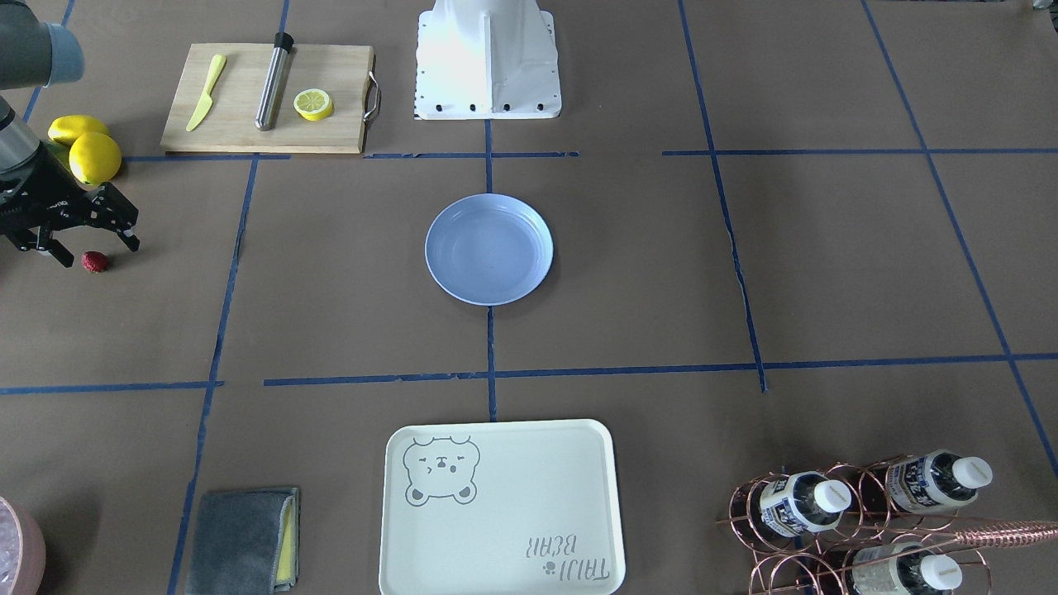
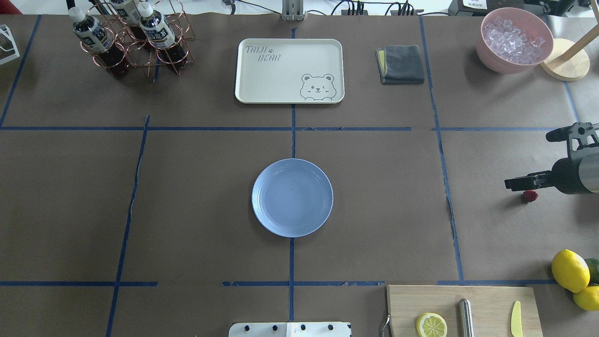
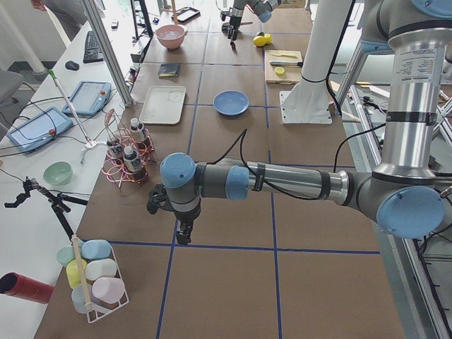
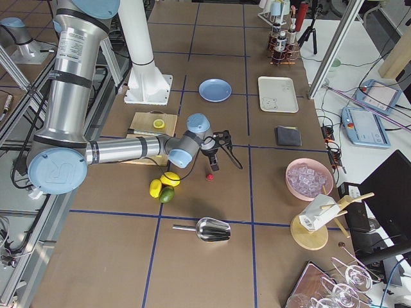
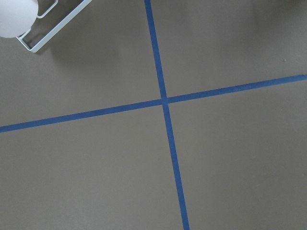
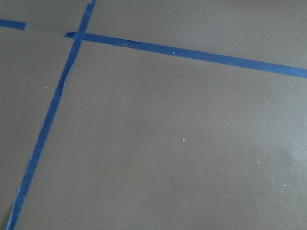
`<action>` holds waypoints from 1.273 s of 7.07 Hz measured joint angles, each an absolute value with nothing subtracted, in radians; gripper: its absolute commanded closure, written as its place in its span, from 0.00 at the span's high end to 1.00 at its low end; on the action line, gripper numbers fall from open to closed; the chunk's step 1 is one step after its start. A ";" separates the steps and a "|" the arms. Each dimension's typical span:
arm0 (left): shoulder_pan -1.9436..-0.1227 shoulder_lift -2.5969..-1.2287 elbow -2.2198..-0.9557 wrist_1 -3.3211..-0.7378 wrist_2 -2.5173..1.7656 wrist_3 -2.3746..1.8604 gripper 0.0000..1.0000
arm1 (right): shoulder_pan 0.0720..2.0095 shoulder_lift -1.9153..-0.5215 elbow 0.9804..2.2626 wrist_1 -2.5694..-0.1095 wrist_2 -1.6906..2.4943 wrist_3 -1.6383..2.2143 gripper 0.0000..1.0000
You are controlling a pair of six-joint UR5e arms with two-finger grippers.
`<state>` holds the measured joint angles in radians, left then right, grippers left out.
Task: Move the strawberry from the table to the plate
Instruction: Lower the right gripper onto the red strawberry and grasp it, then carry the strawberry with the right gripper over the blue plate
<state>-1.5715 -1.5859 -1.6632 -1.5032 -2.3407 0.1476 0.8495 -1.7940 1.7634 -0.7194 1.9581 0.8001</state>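
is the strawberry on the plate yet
No, the strawberry lies on the table, well off to one side of the plate, which holds nothing.

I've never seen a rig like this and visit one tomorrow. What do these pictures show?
Two robot arms stand at a brown paper-covered table crossed by blue tape. Four fixed cameras look from above, the front and each end; two wrist cameras show mostly bare table. The right gripper is open, close to a tiny dark-red strawberry lying on the table; it holds nothing. The round light blue plate in the middle is empty. The left gripper hangs at the other end; open or shut, I cannot tell. Yellow lemons and a cream bear tray also lie there.
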 measured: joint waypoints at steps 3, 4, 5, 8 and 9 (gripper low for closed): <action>-1.571 -1.585 -1.668 -1.503 -2.341 0.147 1.00 | 0.840 -1.800 1.697 -0.702 1.925 0.768 0.62; -1.571 -1.585 -1.669 -1.503 -2.341 0.147 1.00 | 0.830 -1.810 1.690 -0.703 1.926 0.765 0.43; -1.571 -1.585 -1.670 -1.503 -2.341 0.147 1.00 | 0.821 -1.821 1.689 -0.703 1.931 0.764 0.02; -1.571 -1.586 -1.672 -1.503 -2.341 0.147 1.00 | 0.812 -1.816 1.728 -0.705 1.960 0.768 0.00; -1.571 -1.587 -1.672 -1.503 -2.342 0.147 1.00 | 0.811 -1.788 1.755 -0.716 1.967 0.775 0.00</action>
<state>-1.5708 -1.5874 -1.6725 -1.5033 -2.3419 0.1473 0.8109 -1.7884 1.7555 -0.7160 1.9670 0.7752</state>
